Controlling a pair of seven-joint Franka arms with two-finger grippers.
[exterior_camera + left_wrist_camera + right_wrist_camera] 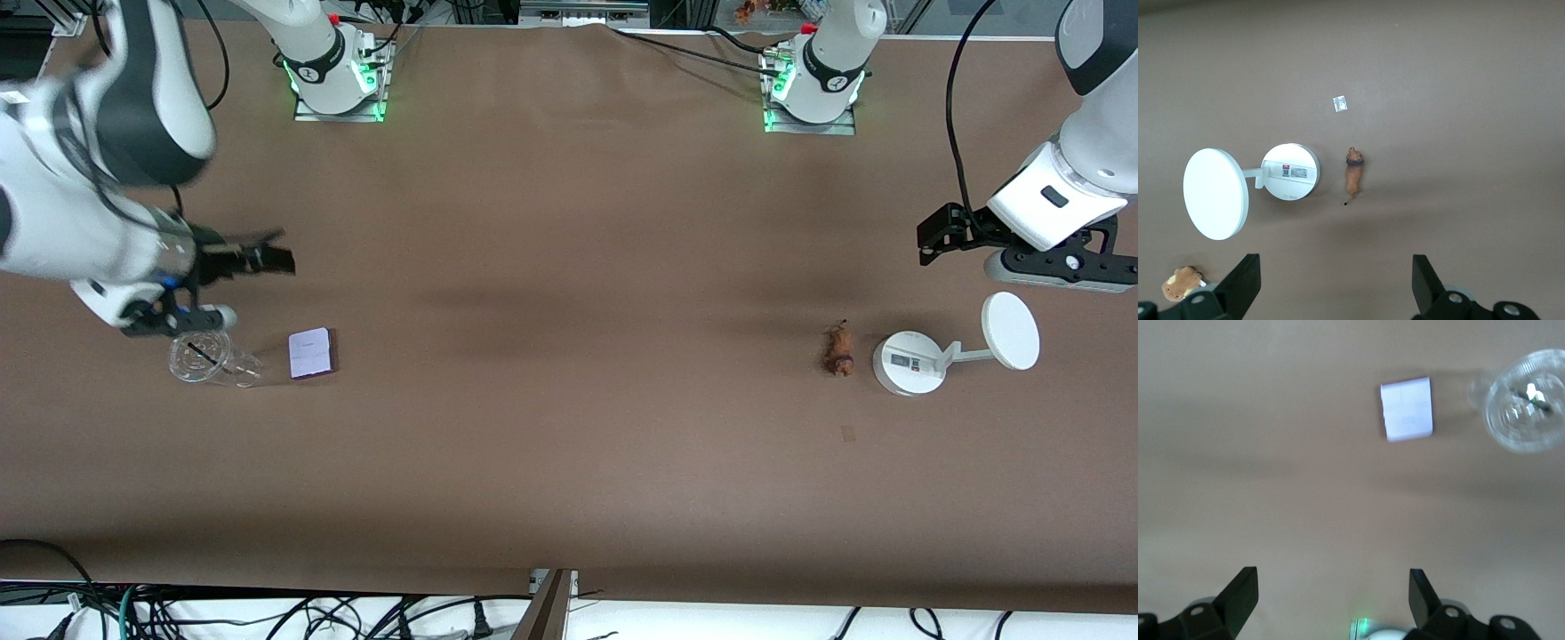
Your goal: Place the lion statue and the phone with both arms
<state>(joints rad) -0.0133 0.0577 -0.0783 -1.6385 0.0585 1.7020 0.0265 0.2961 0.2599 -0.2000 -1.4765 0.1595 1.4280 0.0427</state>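
Both items lie on the table, both claws released.
The phone (312, 353) beside the clear cup (209, 359) and the lion statue (837, 350) beside the white stand (909, 363) are not held; the right gripper (258, 251) and left gripper (944, 233) should be raised straight, so nothing is knocked.

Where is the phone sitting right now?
In the front view the phone lies flat on the table toward the right arm's end, beside the clear plastic cup, with nothing gripping it.

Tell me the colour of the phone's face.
Pale lavender-white, with a darker purple edge; the phone shows best in the front view.
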